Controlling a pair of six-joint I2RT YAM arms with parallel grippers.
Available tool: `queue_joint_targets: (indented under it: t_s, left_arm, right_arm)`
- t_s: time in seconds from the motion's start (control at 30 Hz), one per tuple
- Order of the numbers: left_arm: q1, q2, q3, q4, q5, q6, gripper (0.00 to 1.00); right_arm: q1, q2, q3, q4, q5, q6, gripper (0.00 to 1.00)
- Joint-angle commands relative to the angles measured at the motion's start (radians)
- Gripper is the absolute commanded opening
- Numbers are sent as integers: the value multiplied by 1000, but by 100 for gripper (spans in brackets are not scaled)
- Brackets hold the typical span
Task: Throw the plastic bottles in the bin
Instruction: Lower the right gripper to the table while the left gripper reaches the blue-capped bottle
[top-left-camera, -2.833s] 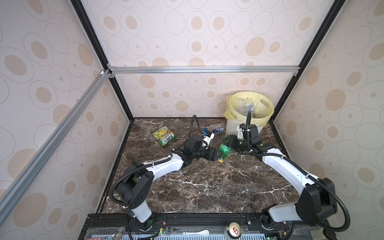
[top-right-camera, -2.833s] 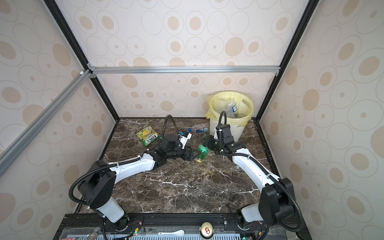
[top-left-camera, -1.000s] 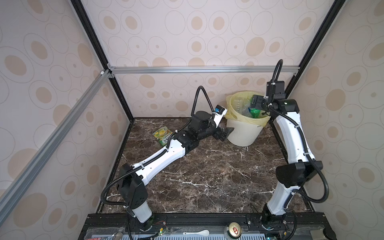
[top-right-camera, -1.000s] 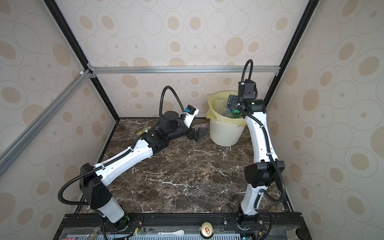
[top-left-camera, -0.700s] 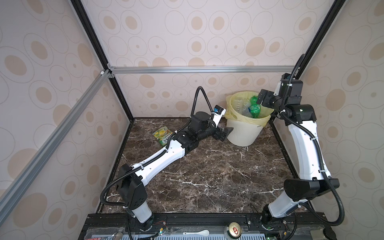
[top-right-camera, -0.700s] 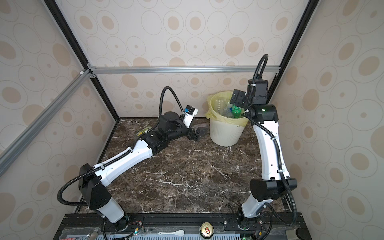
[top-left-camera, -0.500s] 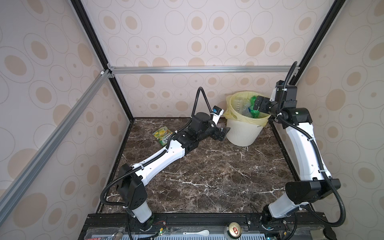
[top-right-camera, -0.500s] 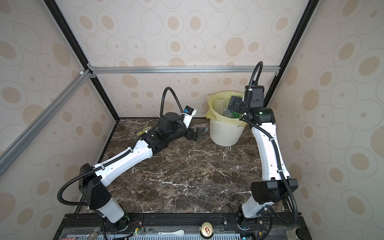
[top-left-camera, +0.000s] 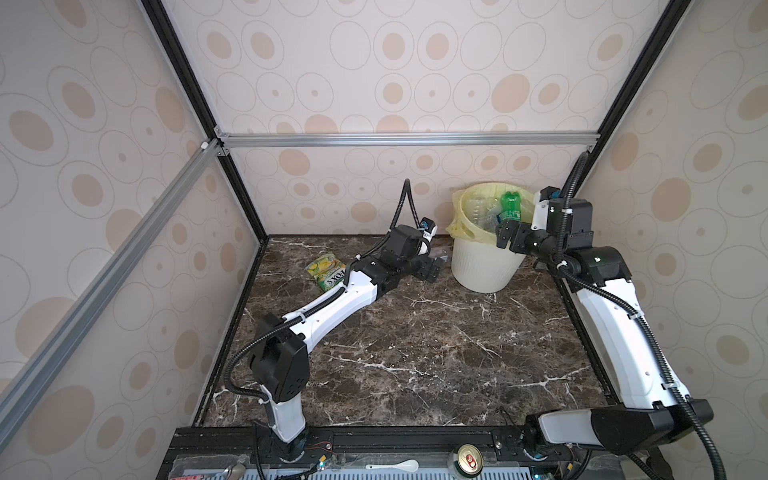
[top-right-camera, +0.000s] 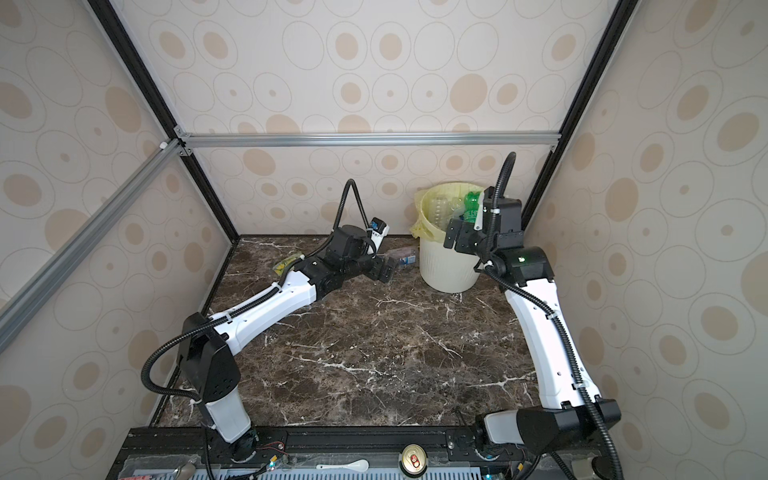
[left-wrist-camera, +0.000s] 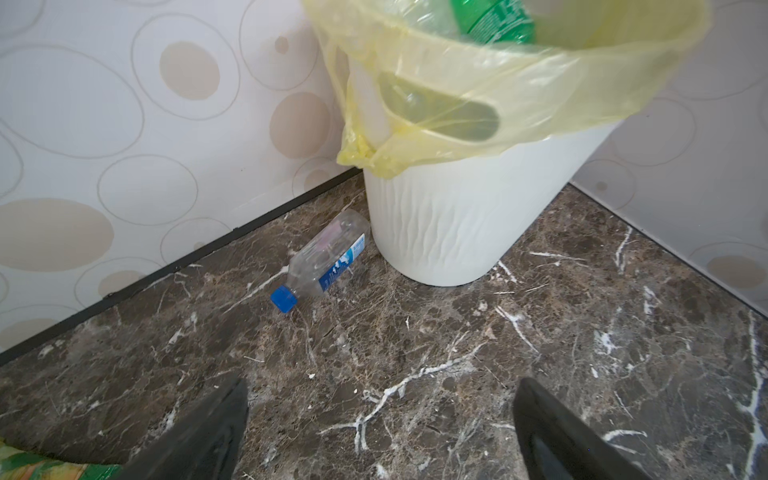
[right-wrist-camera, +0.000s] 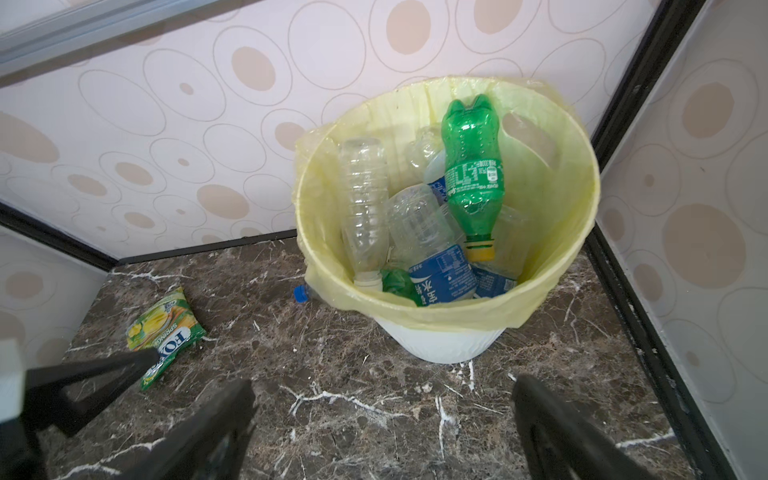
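Seeing my left gripper (left-wrist-camera: 380, 384) and right gripper (right-wrist-camera: 382, 384) spread wide and empty, I count one clear bottle (left-wrist-camera: 328, 259) lying flat just beside the bin (left-wrist-camera: 449, 232), cap pointing away from the bin, and one green bottle (right-wrist-camera: 471, 174) cap-down inside.

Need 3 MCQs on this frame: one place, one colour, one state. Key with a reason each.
1. The blue-capped bottle lies: A) inside the bin; B) on the table beside the bin; C) upright at the table's front edge.
2. The green bottle in the bin has a cap that is: A) red; B) yellow; C) white.
3. The right gripper is: A) shut on a bottle; B) shut, empty; C) open, empty.
Key: B, it lies flat at the bin's foot; B, its cap shows yellow in the right wrist view; C, jaws wide, nothing between.
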Motion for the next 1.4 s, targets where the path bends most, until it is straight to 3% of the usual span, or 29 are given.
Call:
queue_joint_targets:
  t_s: [0.0, 0.23, 0.53, 0.8, 1.37]
  left_arm:
    - [52, 53, 47, 5, 49, -29, 99]
    - [134, 245, 152, 53, 154, -59, 99]
    - [192, 486, 335, 153, 246, -103, 99]
    - [204, 696, 548, 163, 294, -156, 99]
    - [226, 895, 702, 278, 387, -318, 99]
  right_arm:
    - [39, -39, -78, 8, -26, -3, 100]
    - [127, -58, -224, 20, -38, 21, 100]
    - [141, -47, -345, 85, -114, 95, 100]
    - [142, -10, -369, 108, -144, 102, 100]
    - [143, 102, -315, 109, -180, 119, 100]
